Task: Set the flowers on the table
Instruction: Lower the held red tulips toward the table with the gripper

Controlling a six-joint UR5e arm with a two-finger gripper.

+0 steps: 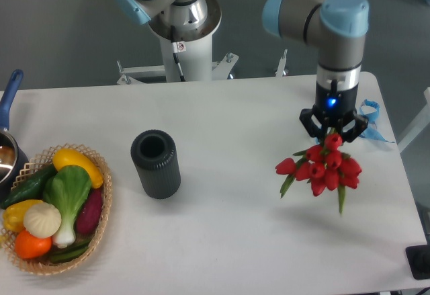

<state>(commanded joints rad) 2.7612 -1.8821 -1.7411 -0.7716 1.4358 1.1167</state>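
Red tulip buds on green stems and leaves in the flowers (pixel 326 166); black claw (pixel 333 134) under a small blue light; plain white bench (pixel 235 241); dark grey ribbed cylinder (pixel 155 163); tan woven basket (pixel 99 222) with yellow, green, purple, cream and orange vegetables (pixel 54 204); blue-handled pot (pixel 8 148); grey arm (pixel 329 26) with light blue caps

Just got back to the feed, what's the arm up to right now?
The gripper is over the right side of the table, closed on a bunch of red flowers. The buds and green stems hang below the fingers; from this view I cannot tell whether they touch the tabletop yet. Further left, a dark cylinder stands upright, and a wicker basket of vegetables sits at the left edge, with a pot behind it.
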